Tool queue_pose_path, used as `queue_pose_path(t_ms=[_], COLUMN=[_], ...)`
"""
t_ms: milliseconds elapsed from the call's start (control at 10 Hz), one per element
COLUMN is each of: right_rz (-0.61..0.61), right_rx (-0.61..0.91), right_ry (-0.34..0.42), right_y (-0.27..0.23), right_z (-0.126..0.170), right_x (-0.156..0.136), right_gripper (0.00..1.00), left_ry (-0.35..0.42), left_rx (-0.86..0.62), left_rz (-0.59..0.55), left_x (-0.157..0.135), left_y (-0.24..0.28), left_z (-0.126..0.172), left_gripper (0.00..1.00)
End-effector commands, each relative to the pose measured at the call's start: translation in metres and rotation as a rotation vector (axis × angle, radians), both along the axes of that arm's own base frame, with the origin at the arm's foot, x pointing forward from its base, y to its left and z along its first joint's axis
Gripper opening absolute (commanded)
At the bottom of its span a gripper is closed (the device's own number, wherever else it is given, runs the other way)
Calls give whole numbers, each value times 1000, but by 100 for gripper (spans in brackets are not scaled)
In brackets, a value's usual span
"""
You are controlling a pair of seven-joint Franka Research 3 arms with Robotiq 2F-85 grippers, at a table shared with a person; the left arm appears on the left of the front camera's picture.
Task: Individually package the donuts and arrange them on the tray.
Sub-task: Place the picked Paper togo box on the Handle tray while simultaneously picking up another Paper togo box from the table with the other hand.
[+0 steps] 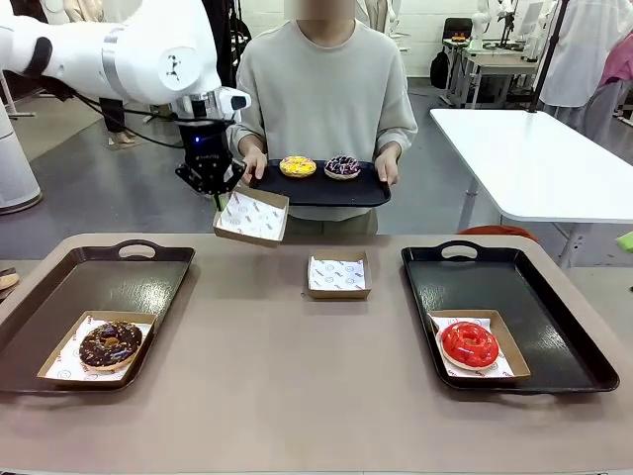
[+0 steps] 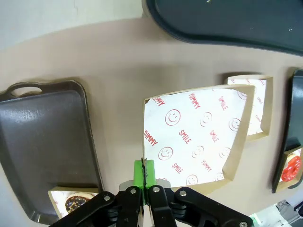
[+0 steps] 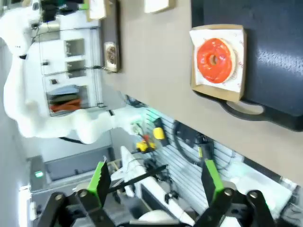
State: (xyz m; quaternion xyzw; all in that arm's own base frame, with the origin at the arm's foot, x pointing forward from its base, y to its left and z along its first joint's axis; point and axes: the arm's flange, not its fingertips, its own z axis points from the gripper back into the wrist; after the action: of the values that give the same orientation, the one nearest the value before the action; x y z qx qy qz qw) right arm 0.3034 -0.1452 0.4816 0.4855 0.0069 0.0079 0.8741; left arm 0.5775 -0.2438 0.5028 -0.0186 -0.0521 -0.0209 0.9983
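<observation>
Nearest, left of the middle box (image 1: 337,276) on the counter (image 1: 277,396), the chocolate donut (image 1: 110,343) sits boxed on a brown tray (image 1: 99,282). The red donut (image 1: 469,343) sits boxed to the right. The right tool (image 3: 154,175) gapes wide, empty. Behind-left of the middle box, the left tool (image 1: 216,195) pinches a lined box (image 1: 251,216) by its rim. Farther behind, a person's tray (image 1: 316,190) bears the yellow donut (image 1: 298,165) and purple donut (image 1: 342,166).

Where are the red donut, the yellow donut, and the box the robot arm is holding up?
Red donut (image 1: 456,345): front view, left side of its glossy ring.
Yellow-iced donut (image 1: 290,166): front view, left part of its icing.
Paper-lined box (image 1: 251,216): front view, middle of its printed lining.
</observation>
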Motion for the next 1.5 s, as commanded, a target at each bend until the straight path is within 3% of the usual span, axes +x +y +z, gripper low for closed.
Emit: queue_pose_path(t_ms=[0, 400, 700, 1100, 1200, 1400], right_rz=[-5, -19, -127, -214, -156, -156], right_rx=[141, 230, 204, 146, 171, 171], right_ry=[-13, -47, -32, -33, -29, -29], right_y=[-27, -55, -57, -48, -63, -63], right_z=[-12, -46, -70, -78, -78, -78], right_x=[8, 3, 6, 15, 8, 8], right_gripper=[100, 100, 100, 100, 100, 100], left_ry=[-5, -7, -7, -7, -7, -7], left_rx=[43, 9, 9, 9, 9, 9], left_rz=[46, 31, 31, 31, 31, 31], left_x=[2, 0, 0, 0, 0, 0], left_y=[-6, -2, -2, -2, -2, -2], left_z=[11, 17, 17, 17, 17, 17], left_gripper=[0, 0, 0, 0, 0, 0])
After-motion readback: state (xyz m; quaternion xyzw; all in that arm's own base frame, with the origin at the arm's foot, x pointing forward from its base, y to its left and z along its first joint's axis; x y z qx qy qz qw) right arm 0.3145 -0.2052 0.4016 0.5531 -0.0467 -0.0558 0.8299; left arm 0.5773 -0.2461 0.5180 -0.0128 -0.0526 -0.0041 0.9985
